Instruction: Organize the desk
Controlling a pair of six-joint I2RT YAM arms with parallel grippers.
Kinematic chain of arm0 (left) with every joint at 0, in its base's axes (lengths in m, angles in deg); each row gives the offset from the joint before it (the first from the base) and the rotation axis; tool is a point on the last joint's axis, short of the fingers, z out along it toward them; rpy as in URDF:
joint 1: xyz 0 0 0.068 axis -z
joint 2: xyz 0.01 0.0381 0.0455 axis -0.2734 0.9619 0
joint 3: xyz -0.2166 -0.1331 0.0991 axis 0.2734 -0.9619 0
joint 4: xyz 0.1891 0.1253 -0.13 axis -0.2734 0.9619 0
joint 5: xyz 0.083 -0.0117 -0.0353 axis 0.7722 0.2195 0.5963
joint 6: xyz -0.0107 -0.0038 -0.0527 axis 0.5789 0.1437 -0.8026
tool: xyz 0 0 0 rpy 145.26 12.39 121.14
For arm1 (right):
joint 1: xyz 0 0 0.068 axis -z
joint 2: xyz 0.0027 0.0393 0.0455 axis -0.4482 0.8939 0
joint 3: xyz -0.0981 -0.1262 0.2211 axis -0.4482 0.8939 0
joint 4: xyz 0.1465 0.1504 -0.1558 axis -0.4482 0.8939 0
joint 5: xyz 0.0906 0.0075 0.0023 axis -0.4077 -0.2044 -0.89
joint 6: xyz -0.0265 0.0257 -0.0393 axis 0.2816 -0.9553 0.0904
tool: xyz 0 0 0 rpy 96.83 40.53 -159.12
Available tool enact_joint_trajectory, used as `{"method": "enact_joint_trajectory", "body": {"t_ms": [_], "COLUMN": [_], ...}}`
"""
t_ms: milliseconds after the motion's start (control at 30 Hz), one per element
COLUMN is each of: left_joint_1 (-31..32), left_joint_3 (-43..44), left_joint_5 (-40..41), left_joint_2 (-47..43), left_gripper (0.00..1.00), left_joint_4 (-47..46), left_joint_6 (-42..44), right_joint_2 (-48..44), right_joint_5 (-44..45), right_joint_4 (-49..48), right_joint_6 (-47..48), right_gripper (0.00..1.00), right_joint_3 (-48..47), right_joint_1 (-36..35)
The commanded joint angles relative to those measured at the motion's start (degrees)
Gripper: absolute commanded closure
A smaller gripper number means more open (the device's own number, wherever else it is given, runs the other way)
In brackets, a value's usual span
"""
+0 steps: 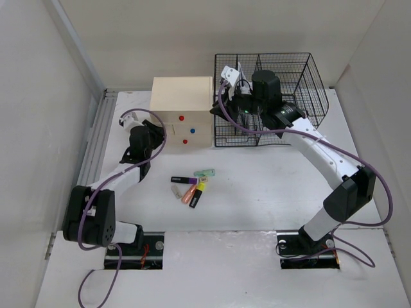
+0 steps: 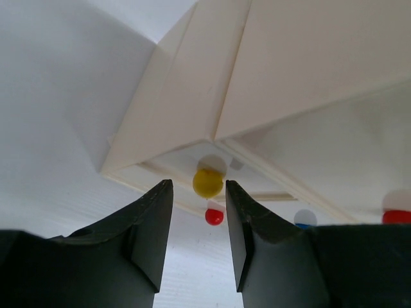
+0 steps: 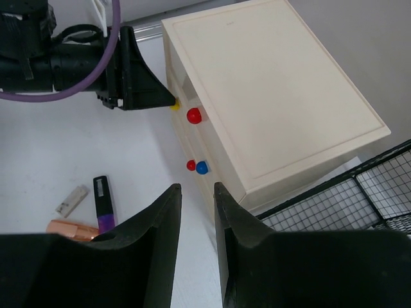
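Fingertips first: my left gripper (image 2: 199,187) has its fingers spread, and the yellow knob (image 2: 208,183) on the front of the drawer box (image 1: 182,102) sits right at the gap between them. I can't tell whether either pad touches it yet. My right gripper (image 3: 196,190) hangs above the box's far-side corner with its fingers only a little apart and nothing between them.

The desk (image 1: 270,192) lies under the box and stretches out well in front of it. A loose heap of highlighters (image 1: 191,186) rests on it, out in front of the box's drawers. The wire-mesh organizer (image 1: 282,70) stands just beside the box.

I judge the step in hand to be taking that yellow knob so the drawer can be drawn out, which would make the tidying barely begun. In my left wrist view the knob sits nearer my right-hand finger than the other, so I should shift toward it until it is centred. Then I should ease forward until the ball lies fully between the pads, not just at the tips. A round knob will squirt out of a shallow pinch.

When I close, I should pull straight out from the box front, level with the desk. The red knob (image 2: 214,217) is just below the yellow one, so I must keep my fingers off it. The box looks light and may slide, so I should go slowly.
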Motion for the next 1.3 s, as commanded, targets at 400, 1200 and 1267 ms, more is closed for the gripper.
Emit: {"method": "enact_joint_trajectory", "body": {"t_ms": [400,1200,1267], "left_joint_1": [-0.77,-0.77,-0.77], "left_joint_3": [1.83,4.63,4.64], "left_joint_5": [0.48,-1.54,-1.54], "left_joint_2": [0.31,3.92,4.44], "left_gripper": [0.68,0.65,0.67], "left_joint_4": [-2.65,-3.79,-3.79], "left_joint_6": [0.66,0.66,0.66], "right_joint_2": [-1.35,-1.35,-1.35], "right_joint_5": [-1.93,-1.93,-1.93], "right_joint_4": [-3.37,-3.37,-3.37], "right_joint_6": [-0.67,-0.67,-0.67], "right_gripper": [0.67,0.65,0.65], "right_joint_3": [0.64,1.16,1.17], "right_joint_1": [0.87,0.87,0.87]}}
